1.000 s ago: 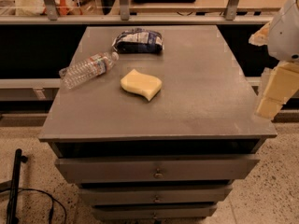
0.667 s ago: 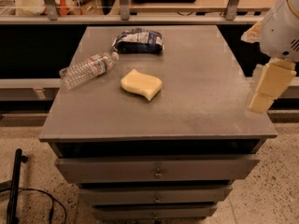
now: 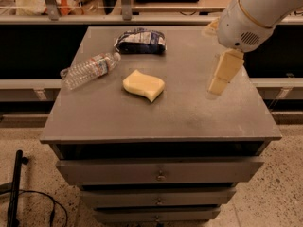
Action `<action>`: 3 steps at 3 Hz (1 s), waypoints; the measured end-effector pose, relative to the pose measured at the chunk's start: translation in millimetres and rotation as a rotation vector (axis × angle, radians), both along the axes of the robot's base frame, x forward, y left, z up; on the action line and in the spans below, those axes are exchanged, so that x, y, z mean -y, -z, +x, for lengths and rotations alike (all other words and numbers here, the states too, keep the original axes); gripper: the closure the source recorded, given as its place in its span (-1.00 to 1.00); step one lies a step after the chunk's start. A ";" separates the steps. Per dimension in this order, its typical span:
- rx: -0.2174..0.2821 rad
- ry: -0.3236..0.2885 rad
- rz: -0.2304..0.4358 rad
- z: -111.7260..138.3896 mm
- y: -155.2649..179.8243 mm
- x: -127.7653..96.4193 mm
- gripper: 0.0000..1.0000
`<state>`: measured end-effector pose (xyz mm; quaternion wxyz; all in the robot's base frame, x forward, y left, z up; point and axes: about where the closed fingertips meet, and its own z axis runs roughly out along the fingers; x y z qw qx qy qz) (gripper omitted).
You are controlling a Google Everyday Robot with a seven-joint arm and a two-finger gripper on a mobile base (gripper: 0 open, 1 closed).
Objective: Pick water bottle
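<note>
Water bottle (image 3: 90,70): lying, left of tabletop (image 3: 189,117)
Sponge (image 3: 143,84): centre, between bottle and pincer
Snack bag (image 3: 140,41): upper centre
Pincer (image 3: 223,74): right; spread wide

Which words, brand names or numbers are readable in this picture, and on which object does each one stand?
No text can be read here.
water bottle: its label band carries print, too blurred to read.
snack bag: white print, too blurred to read.
gripper, above the right side of the table: no marking visible.
</note>
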<state>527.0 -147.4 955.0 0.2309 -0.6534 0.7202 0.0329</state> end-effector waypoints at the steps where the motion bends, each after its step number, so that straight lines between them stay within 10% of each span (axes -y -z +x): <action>1: 0.012 -0.074 0.138 40.6 11.8 -38.6 -1.00; 3: -0.016 -0.092 0.319 117.4 33.2 -114.5 -1.00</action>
